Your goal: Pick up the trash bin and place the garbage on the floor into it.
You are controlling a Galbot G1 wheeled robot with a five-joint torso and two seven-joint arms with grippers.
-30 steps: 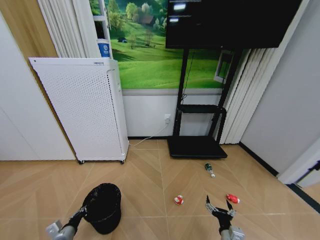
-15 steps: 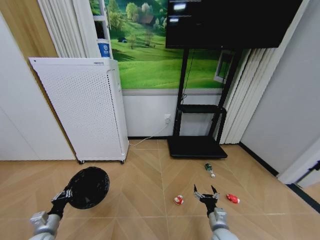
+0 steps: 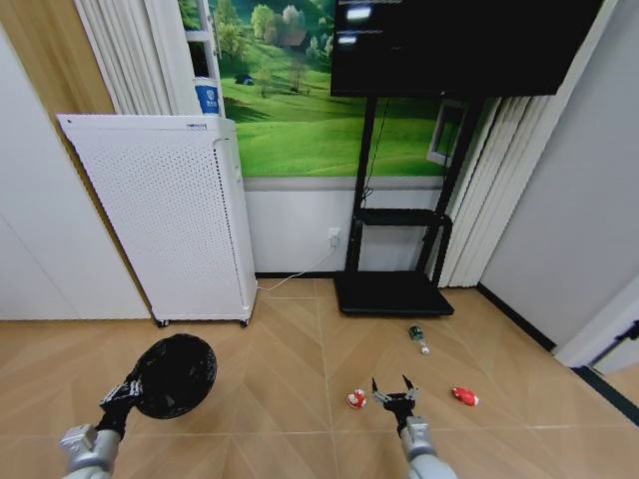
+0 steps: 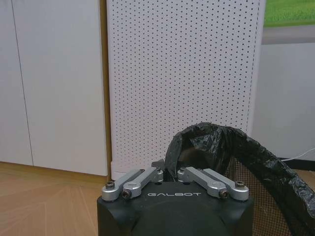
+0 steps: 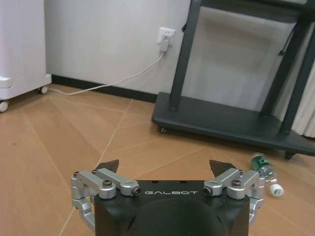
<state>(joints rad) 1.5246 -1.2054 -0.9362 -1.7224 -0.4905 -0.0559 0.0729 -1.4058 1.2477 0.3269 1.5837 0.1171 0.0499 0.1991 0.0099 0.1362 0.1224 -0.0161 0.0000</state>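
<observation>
The trash bin (image 3: 176,374) is off the floor (image 3: 290,349), lifted and tipped so its black-lined mouth faces up toward my head, well in front of the white perforated cabinet (image 3: 165,215). My left gripper (image 3: 122,393) is clamped on its rim; from the wrist I see the fingers (image 4: 142,178) closed together where the plastic liner folds over the mesh wall of the bin. So I judge the first step done: the bin is in hand, and collecting is the step now under way. The garbage lies on the floor to the right of the bin: one red-and-white wad (image 3: 356,399) nearest it, a second red wad (image 3: 463,396) farther right, and the green bottle (image 3: 418,337) beyond them, near the base of the black TV stand (image 3: 392,291). My right gripper (image 3: 394,391) hangs between the two wads, just beside the nearer one, its fingers spread wide apart and holding nothing. The next move, as I judge it, calls for lowering those open fingers over the nearer wad and closing on it, then carrying it across to the bin's mouth, which I must keep level enough to catch it.
</observation>
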